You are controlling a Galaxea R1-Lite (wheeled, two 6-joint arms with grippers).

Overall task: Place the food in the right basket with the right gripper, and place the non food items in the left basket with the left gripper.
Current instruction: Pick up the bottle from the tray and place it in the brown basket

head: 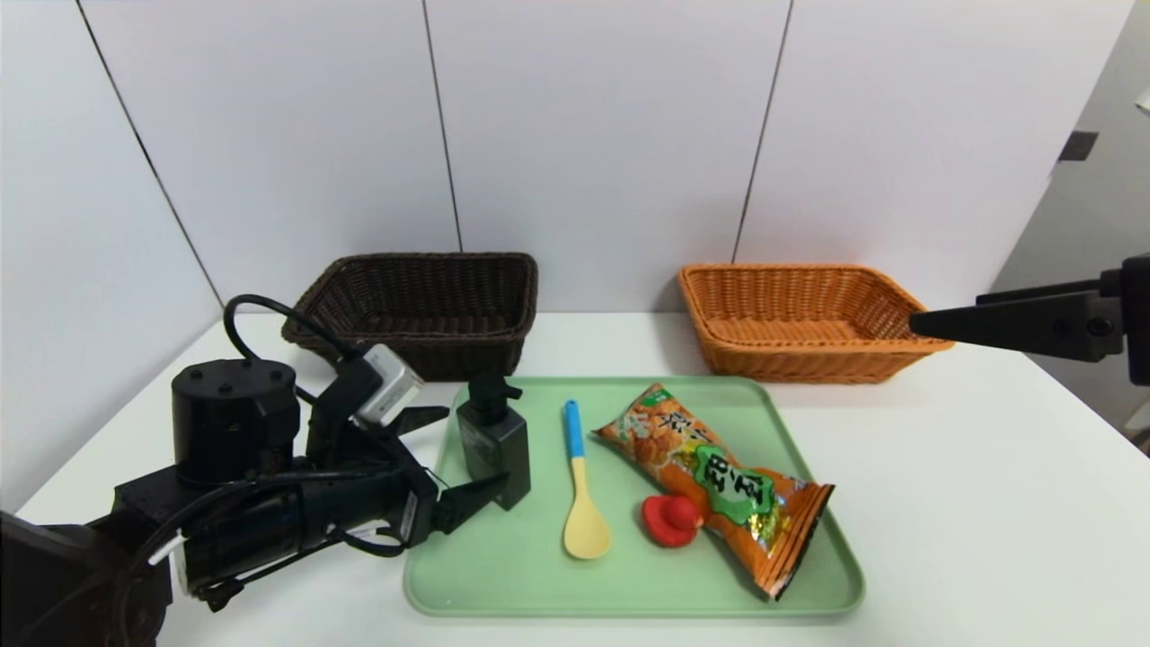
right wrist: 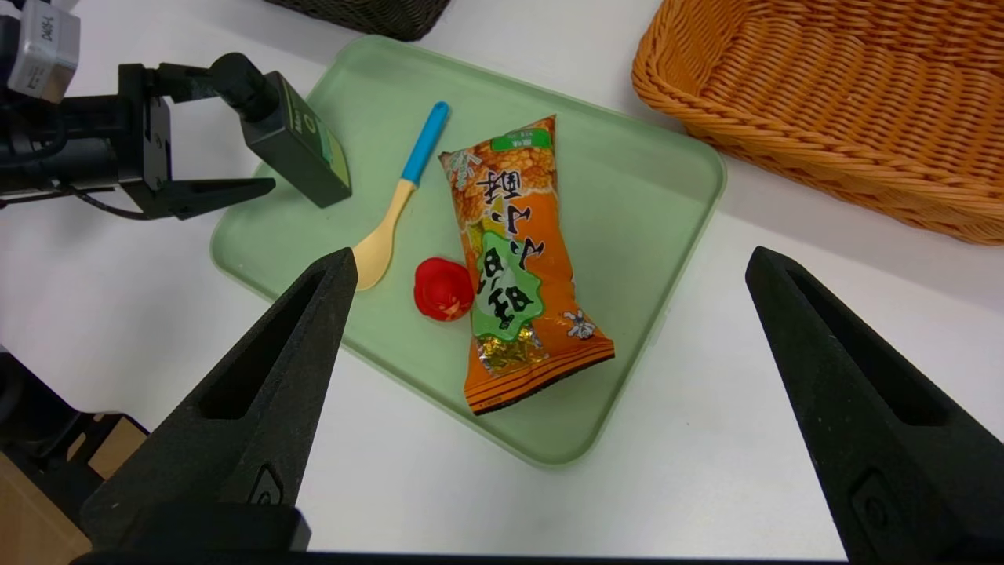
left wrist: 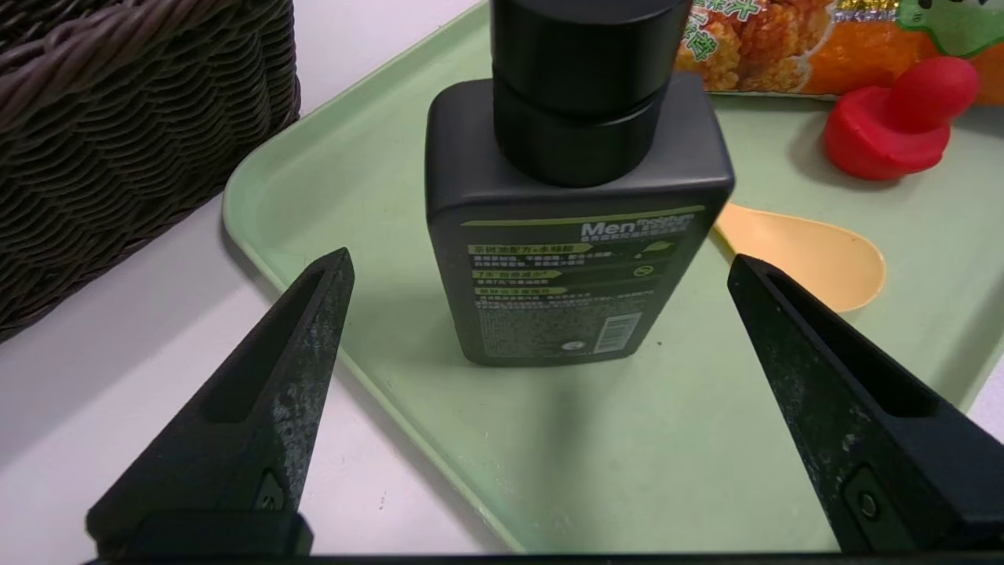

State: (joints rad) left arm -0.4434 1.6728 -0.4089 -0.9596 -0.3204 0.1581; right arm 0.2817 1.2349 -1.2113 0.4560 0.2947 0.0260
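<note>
**Left gripper at the "Men" bottle**

The left gripper (left wrist: 541, 267) sat at the near-left edge of the green tray (head: 629, 589), its fingers (left wrist: 267, 377) spread wide either side of a black pump bottle (head: 494, 445) labelled "Men", gripping nothing. On the tray beside the bottle lay a blue-handled spoon (head: 582, 485), a red toy (head: 669, 519) and an orange snack bag (head: 719, 481) with Chinese print. The right gripper (right wrist: 549, 267) hung wide open and empty above the counter (head: 970, 503), right of the tray. The dark basket (head: 422, 310) and orange basket (head: 800, 319) stood behind the tray.

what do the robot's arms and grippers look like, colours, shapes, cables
Both are matte black. The left gripper has two tapered, slotted, scuffed fingers, a silver-grey camera block, looping black cables and a cylindrical joint housing. The right gripper has the same wedge fingers.
</note>
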